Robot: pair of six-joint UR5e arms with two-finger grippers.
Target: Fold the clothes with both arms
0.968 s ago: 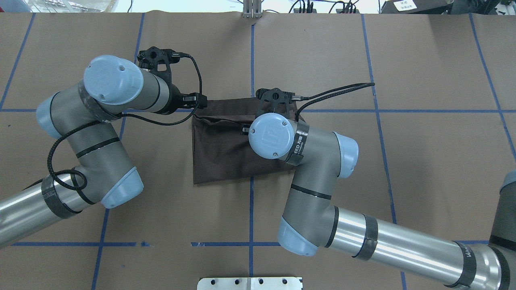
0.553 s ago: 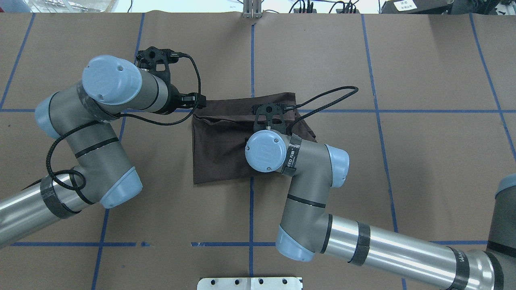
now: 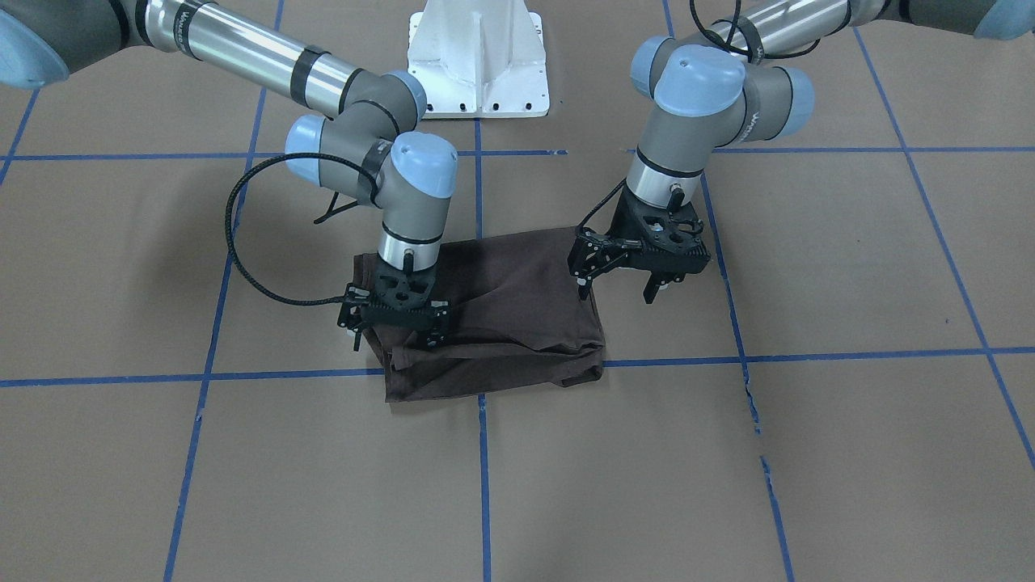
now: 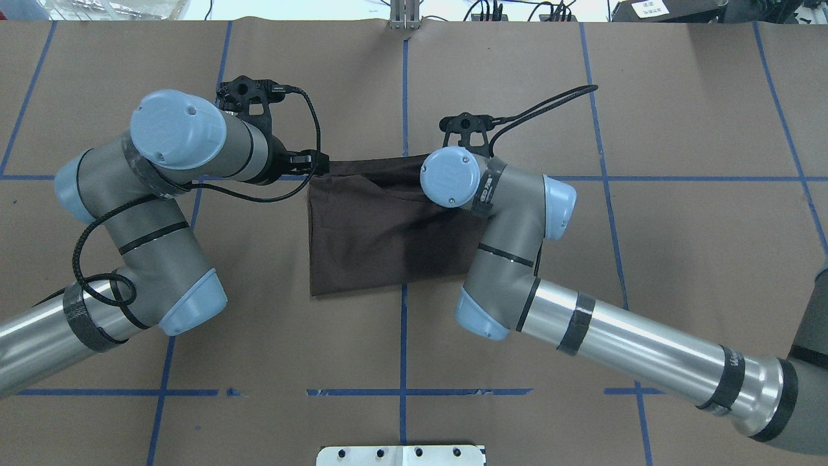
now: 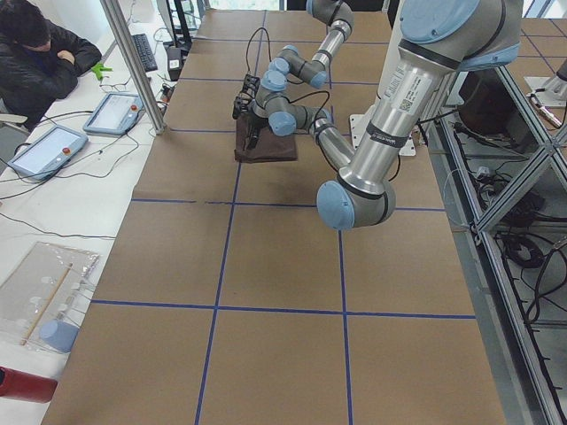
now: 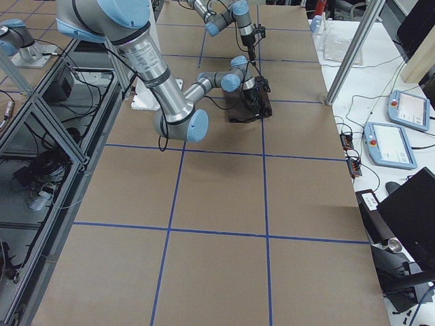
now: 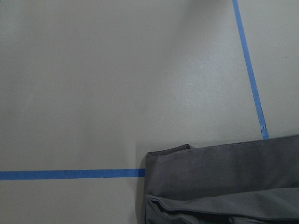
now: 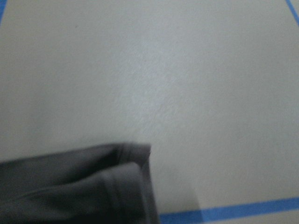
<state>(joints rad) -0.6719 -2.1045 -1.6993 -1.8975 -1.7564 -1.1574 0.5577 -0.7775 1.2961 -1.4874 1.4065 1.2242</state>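
Your shirt (image 3: 501, 307) sits mid-surface (image 3: 728, 453), folded into a compact dark rectangle right over a crossing of the blue tape (image 3: 242, 377) lines. Its stacked, layered edges face the operators' side, and one tape line runs under that end. From overhead you get a flat near edge and a slanting crease across the top layer near the far side.

Right end effector (image 3: 394, 333): it points down at a tilt, low on the shirt's corner on the robot's right, at the operators' side. Its fingers look spread, one just off the cloth's edge and one over the cloth. You can't tell from these views whether they press it. Its wrist camera gives you a blurred, hemmed corner lying flat, with tape just beside it.

Left end effector (image 3: 616, 288): the fingers are wide apart with nothing between them, hanging at the shirt's opposite short edge. Whether the nearer finger touches cloth, you can't tell. Its wrist camera shows you a layered corner with a tape line running up to it.

The right arm (image 4: 621, 349) reaches across and hides part of the shirt from overhead. The left arm (image 4: 155, 213) bends in from its own side. Between them at the back stands the white pedestal (image 3: 477, 56). In the left side view a person (image 5: 40, 57) in black sits past the surface's edge.
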